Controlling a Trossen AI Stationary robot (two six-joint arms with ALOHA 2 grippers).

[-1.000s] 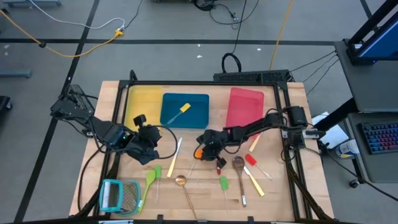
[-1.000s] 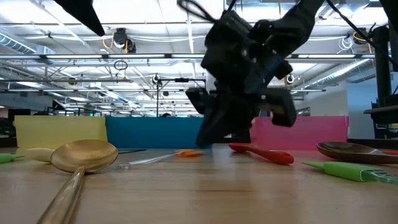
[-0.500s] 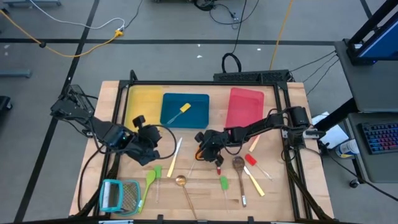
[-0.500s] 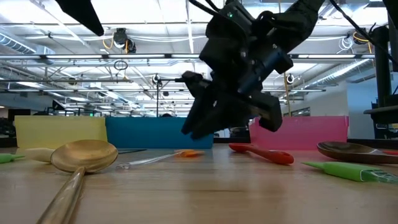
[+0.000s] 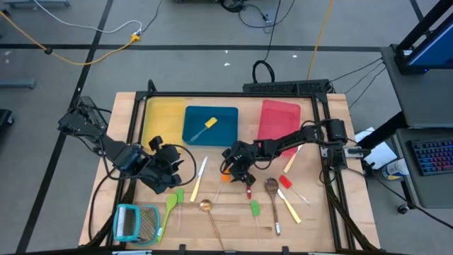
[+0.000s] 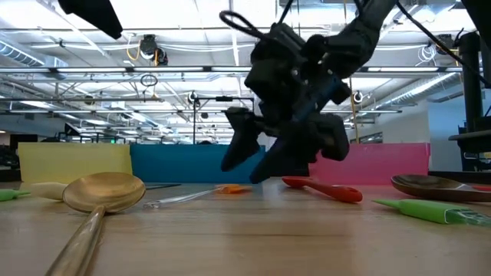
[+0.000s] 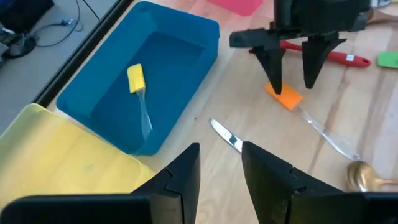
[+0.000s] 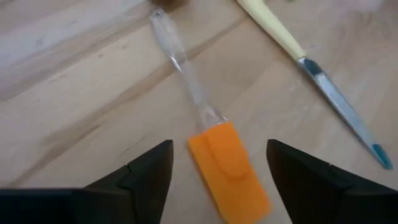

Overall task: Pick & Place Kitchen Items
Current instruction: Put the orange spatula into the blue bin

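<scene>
orange spatula (image 8: pixel 229 171), clear handle, flat on the wooden table (image 5: pixel 318 212) near its middle, just in front of the blue tray (image 5: pixel 210 125); right gripper (image 5: pixel 234 167) hangs directly over its blade with fingers spread wide to either side, touching nothing. left gripper (image 5: pixel 168 168) waits over the table's left part, fingers partly parted and empty. cream-handled knife (image 8: pixel 298 53) just beside the spatula; yellow spatula (image 7: pixel 138 87) lying inside the blue tray.

Overhead, table-level and both wrist views share the orange spatula (image 8: pixel 228 171).
</scene>
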